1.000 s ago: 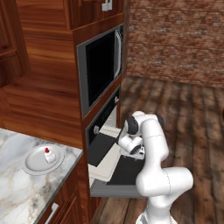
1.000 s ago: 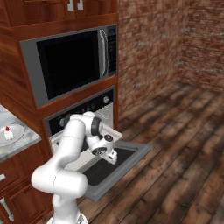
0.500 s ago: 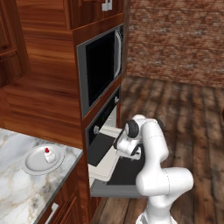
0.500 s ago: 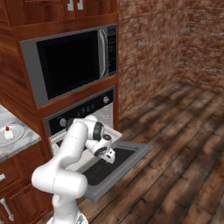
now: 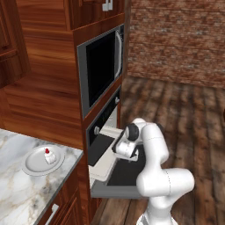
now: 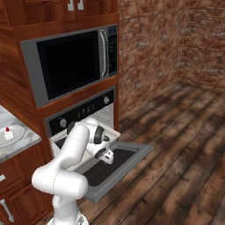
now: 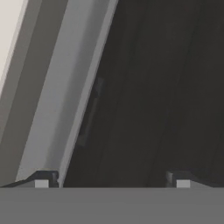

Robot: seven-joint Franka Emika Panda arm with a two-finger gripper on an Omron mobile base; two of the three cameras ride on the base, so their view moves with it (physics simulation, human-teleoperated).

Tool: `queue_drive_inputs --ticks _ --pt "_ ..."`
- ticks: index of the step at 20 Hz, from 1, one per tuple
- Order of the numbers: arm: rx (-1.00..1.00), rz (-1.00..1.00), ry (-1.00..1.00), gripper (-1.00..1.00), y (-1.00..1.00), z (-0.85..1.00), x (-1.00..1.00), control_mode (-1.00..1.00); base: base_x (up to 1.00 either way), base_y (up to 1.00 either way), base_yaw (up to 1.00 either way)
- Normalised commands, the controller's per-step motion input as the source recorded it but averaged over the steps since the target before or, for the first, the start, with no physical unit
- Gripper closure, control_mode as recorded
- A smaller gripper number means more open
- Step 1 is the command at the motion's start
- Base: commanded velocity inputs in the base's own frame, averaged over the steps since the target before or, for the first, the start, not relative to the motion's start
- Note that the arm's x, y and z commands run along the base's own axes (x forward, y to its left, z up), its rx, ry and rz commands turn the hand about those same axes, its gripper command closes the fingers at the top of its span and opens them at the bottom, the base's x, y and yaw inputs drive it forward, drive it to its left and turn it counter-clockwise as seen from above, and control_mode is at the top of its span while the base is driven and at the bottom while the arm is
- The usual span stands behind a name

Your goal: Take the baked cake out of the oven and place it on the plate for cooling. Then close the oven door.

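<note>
The baked cake (image 5: 48, 155) (image 6: 7, 132), white with a red top, sits on the round plate (image 5: 30, 165) (image 6: 16, 131) on the marble counter, left of the oven (image 6: 83, 112). The oven door (image 5: 121, 178) (image 6: 118, 169) hangs down open, with its black glass facing up. My gripper (image 5: 128, 156) (image 6: 107, 159) hovers low over that door and is open, holding nothing. In the hand view the gripper (image 7: 111, 182) looks straight at the door's dark glass (image 7: 153, 96) and grey frame (image 7: 61, 96), and the fingertips (image 7: 42, 181) stand wide apart.
A cream tray (image 5: 105, 165) is slid out of the oven over the door. Above the oven sits the black-windowed microwave (image 5: 102, 66) (image 6: 72, 66). The marble counter (image 5: 17, 195) ends beside the oven column. Wooden floor (image 6: 176, 145) stretches right towards brick walls.
The hand has dropped a little closer to the open door and turned slightly. The cake and plate have not moved.
</note>
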Motion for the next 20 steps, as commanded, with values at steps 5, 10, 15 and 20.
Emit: queue_drive_inputs --ticks 5,10,15,20 --pt "0.00 0.03 0.00 -1.00 0.30 -0.09 0.04 -1.00 0.00 0.00 0.00" --pt "0.00 0.04 0.00 -1.00 0.44 0.00 0.05 -1.00 0.00 0.00 0.00" --pt "0.00 0.05 0.01 -1.00 0.55 0.00 0.05 -1.00 0.00 0.00 0.00" --pt "0.01 0.05 0.00 -1.00 0.57 0.00 0.04 -1.00 0.00 0.00 0.00"
